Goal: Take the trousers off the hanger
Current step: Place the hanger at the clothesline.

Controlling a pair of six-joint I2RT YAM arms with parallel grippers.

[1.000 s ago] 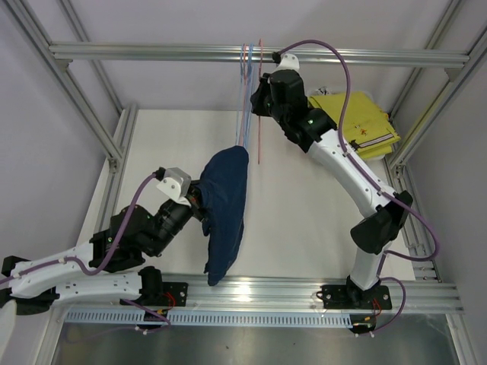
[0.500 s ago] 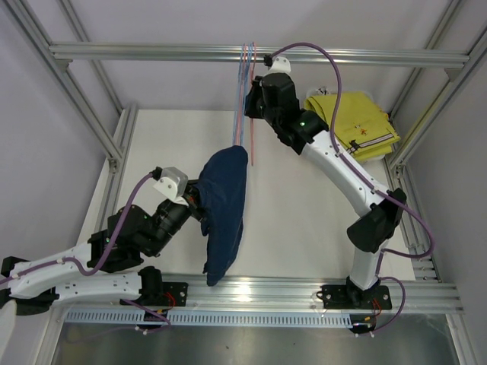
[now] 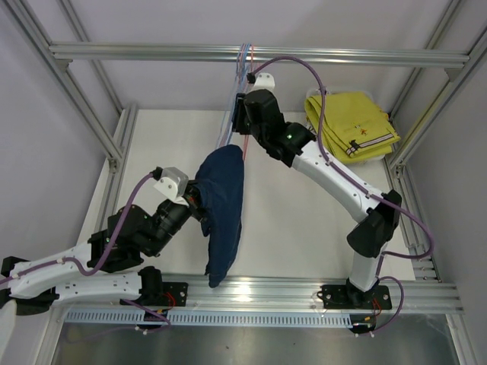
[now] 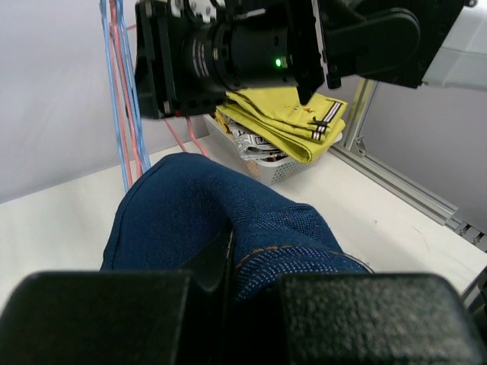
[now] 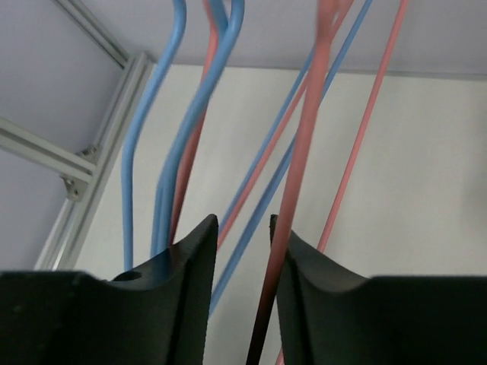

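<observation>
The navy trousers (image 3: 224, 205) hang from hanger wires over mid-surface, a fold clamped tight in the left pincer (image 4: 230, 265). White surface (image 3: 304, 213) spreads to both sides. Farther back, the right pincer (image 5: 243, 228) stands slightly parted around a red hanger wire (image 5: 308, 152). In the far right corner, a basket (image 4: 278, 171) holds yellow trousers (image 3: 354, 125) atop a black-and-white pair (image 4: 251, 144).

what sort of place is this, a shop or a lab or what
Most likely a robotics lab work cell, not a shop: two robot arms bolted to a white table, an aluminium frame boxed around it, and wire hangers hung from its top bar.
</observation>
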